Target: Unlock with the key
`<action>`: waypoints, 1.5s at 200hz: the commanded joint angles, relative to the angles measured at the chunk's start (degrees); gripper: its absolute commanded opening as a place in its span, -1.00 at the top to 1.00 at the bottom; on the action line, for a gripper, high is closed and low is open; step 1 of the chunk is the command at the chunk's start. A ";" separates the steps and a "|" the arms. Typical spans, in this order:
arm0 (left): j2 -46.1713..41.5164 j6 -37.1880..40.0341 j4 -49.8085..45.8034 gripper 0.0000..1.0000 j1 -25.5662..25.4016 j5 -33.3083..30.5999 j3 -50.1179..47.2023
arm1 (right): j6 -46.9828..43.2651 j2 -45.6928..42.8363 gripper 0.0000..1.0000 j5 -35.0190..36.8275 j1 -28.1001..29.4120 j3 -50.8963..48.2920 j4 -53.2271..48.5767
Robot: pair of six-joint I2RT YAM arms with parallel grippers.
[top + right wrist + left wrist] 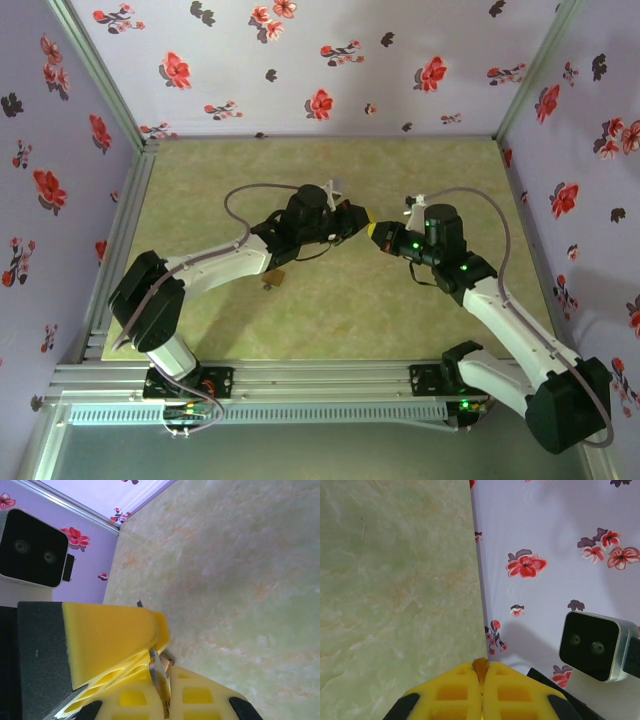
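Note:
Both arms meet tip to tip above the middle of the table. My left gripper [360,222] [481,672] is shut, its yellow fingers pinching a small brass-coloured piece [480,666], which looks like part of the key; most of it is hidden between the pads. My right gripper [379,233] [165,669] is shut on the key [159,674], a thin grey metal blade standing edge-on between its pads. The key's end meets a small brownish metal bit [169,656] right at the left gripper's yellow finger [115,635]. Whether the key is inside the lock cannot be told.
The marbled green table [320,310] is boxed in by floral walls [300,60] at the back and both sides. The padlock lies on the table under the left forearm. Each wrist view shows the other arm's camera [592,645] [35,547] close by.

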 commanded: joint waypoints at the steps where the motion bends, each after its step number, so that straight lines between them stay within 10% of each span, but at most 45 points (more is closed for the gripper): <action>1: -2.48 0.87 1.87 1.00 0.52 1.12 -0.69 | 1.77 -1.36 1.00 2.88 -0.54 -1.45 0.32; 39: -9.39 0.30 7.54 -0.01 3.99 -2.15 -6.90 | 2.13 -2.33 1.00 -0.04 -0.50 -2.32 1.12; 66: -17.26 2.39 4.31 -0.36 7.30 -4.56 -10.66 | 2.38 -3.92 1.00 -2.12 -0.63 -3.52 1.71; 110: -28.69 7.47 -10.60 -0.43 12.64 -7.86 -15.68 | 4.28 -5.58 1.00 -10.03 -0.54 -5.67 8.16; 192: -38.87 15.13 -10.65 -0.63 13.71 -5.84 -24.23 | 11.10 -5.12 1.00 -20.01 0.37 -7.32 19.21; 300: -25.14 14.23 16.85 -0.59 1.54 4.80 -23.07 | 14.09 -0.98 1.00 -19.03 6.21 -5.94 23.73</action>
